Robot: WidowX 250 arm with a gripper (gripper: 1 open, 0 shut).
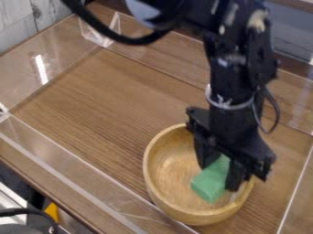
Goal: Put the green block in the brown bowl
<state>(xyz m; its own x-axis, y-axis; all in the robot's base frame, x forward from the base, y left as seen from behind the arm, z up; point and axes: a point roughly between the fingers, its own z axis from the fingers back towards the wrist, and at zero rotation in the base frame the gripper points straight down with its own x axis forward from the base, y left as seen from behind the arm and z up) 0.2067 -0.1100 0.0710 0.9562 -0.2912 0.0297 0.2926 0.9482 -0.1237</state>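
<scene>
Over brown bowl point(167, 203), gripper point(229, 171) was seen pointing straight down, jaws clamped on green block point(211, 186). Block was held between fingers above bowl floor, toward 3 o'clock of centre, long axis tilted, lower end toward 7 o'clock. Release judged next. Counted: one block, one bowl, one arm.

One camera only — set high off the near-left corner, looking down at an angle across the wooden tabletop point(86, 110). It sits close: the brown bowl point(166, 183) fills the lower right, the arm point(232, 64) enters from the top edge.
</scene>
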